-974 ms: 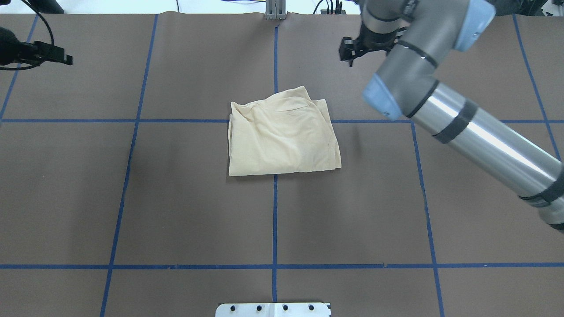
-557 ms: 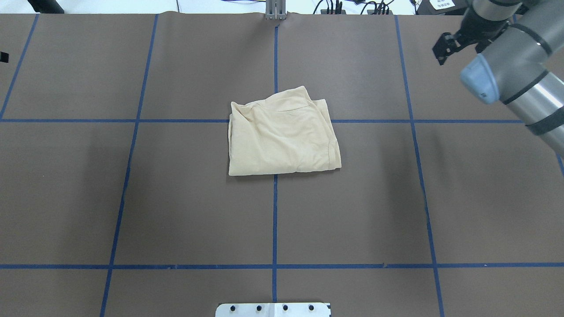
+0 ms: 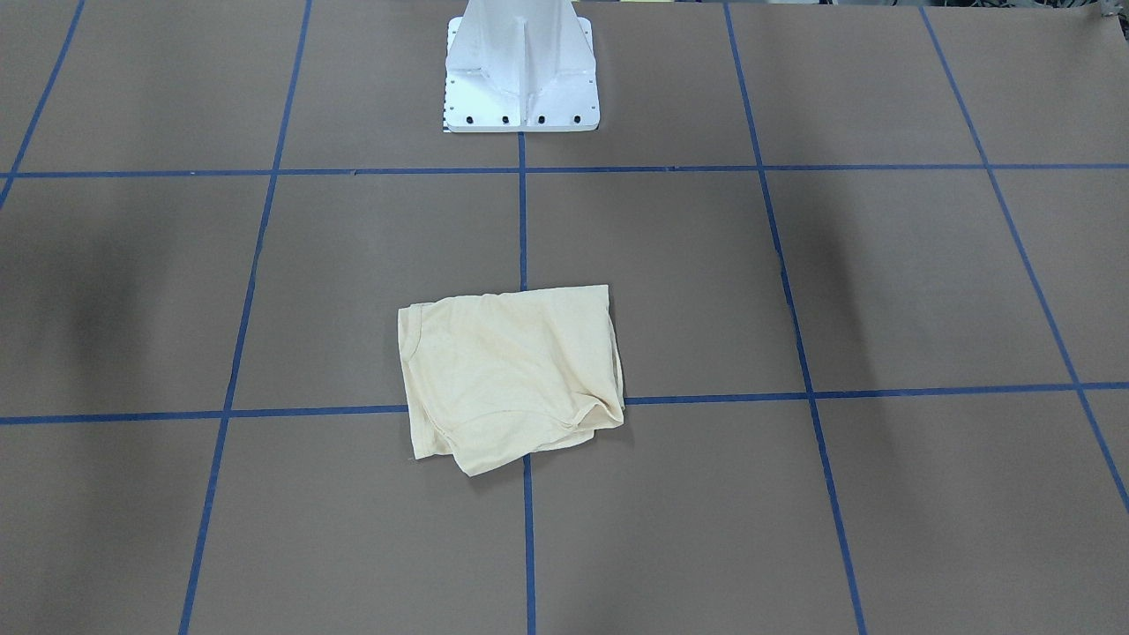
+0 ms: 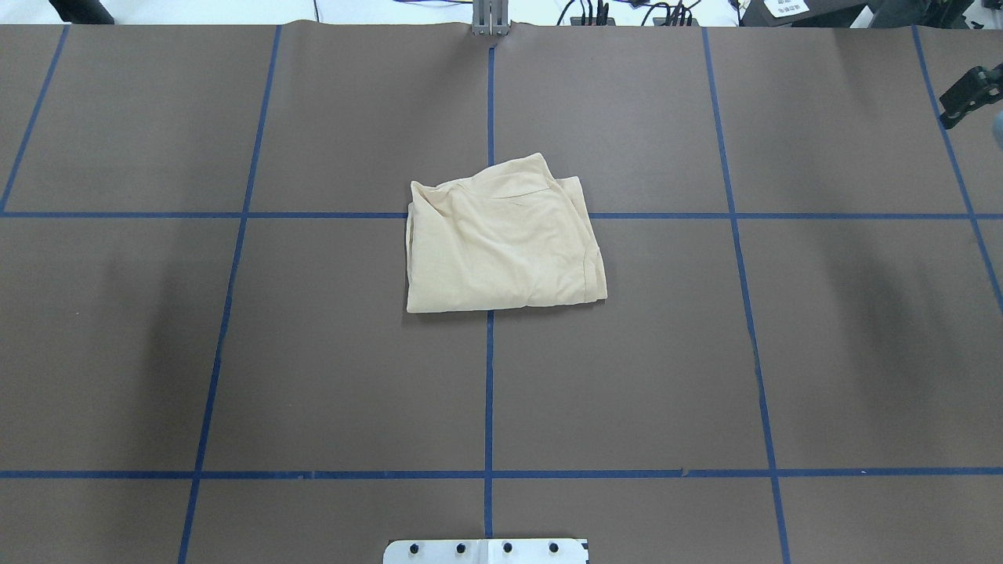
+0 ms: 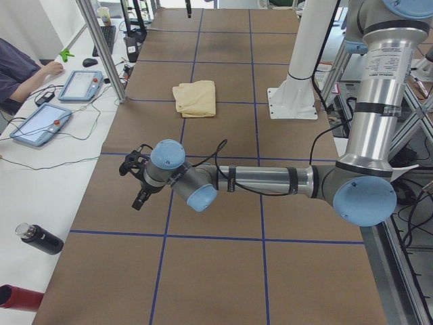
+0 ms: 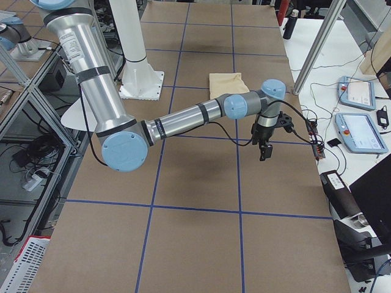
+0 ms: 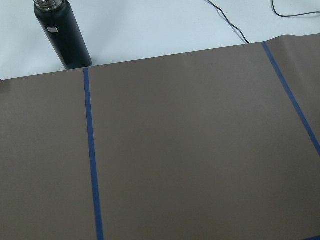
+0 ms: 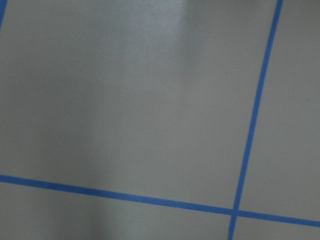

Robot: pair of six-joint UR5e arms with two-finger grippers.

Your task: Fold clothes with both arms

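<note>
Overhead exterior shows the shirt (image 4: 501,243) folded into a squarish packet at the middle of the table (image 4: 313,352), lying flat over the crossing of two blue tape lines (image 4: 489,392). Its slightly longer axis runs across the table, from the robot's left to its right. The edge with the curved neck seam faces away from the robot, and that far edge is uneven. The plain cream side is up.

Neither arm touches it. The right gripper (image 4: 965,98) is cut by that view's right edge, well apart from the shirt. In the exterior right view it hangs fingers-down above bare table, and its claw stands wide open. The left gripper (image 5: 137,196) shows only in the exterior left view, over the table's left end, far from the shirt, and its claw is open too. The left wrist view takes in a dark bottle (image 7: 62,32) standing just off the brown cover
</note>
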